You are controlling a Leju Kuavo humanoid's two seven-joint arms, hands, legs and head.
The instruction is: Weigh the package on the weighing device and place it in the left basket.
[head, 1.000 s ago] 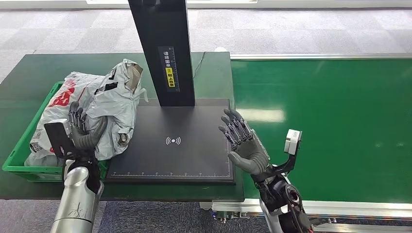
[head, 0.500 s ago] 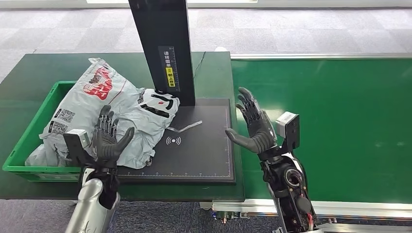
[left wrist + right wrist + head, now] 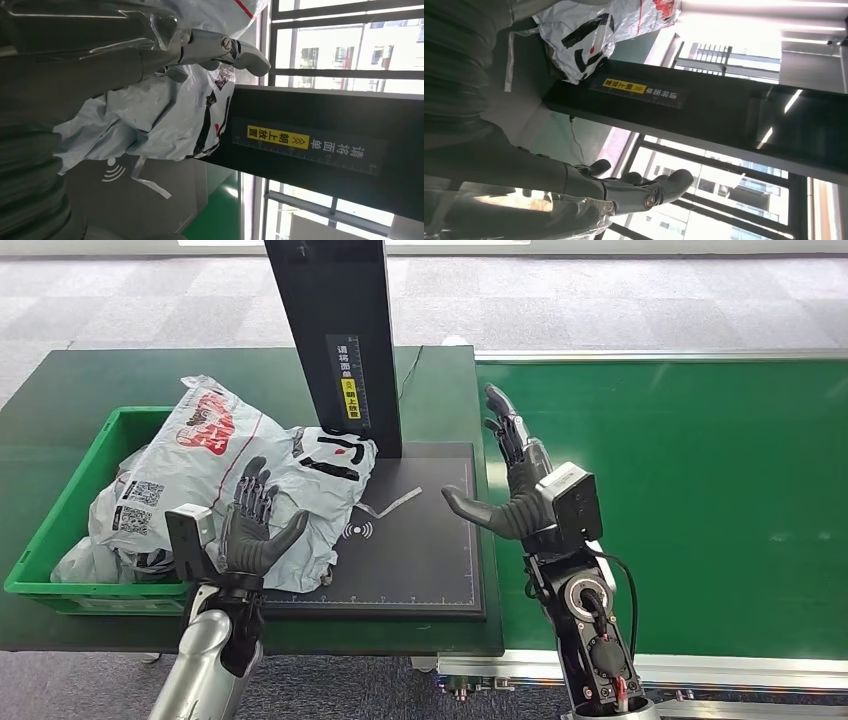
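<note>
From the head view I see the grey package (image 3: 235,475) lying partly in the green basket (image 3: 62,508) on the left and partly on the black weighing plate (image 3: 410,550). Its end with the red print rests over the basket's rim, while the end with the black marks lies on the plate, touching the foot of the black upright column (image 3: 335,340). A thin pale strip (image 3: 390,503) from the package lies flat on the plate, near the white signal mark (image 3: 350,531).

My left hand (image 3: 252,530) stands just at the near edge of the package, pointing up and away, with the fingers spread and nothing inside. From the head view I cannot tell if the fingertips touch the plastic or only stand before it. In the left wrist view the thumb (image 3: 225,50) and the dark fingers are also apart, with the package (image 3: 165,120) close behind them.

My right hand (image 3: 515,480) is raised over the right edge of the weighing plate, beside the green conveyor belt (image 3: 690,500). Its fingers point away from me and are spread, the thumb stretched toward the plate, and it holds nothing. The right wrist view shows this hand (image 3: 624,190) with the fingers extended, and the column's yellow label (image 3: 624,86) beyond it.
</note>
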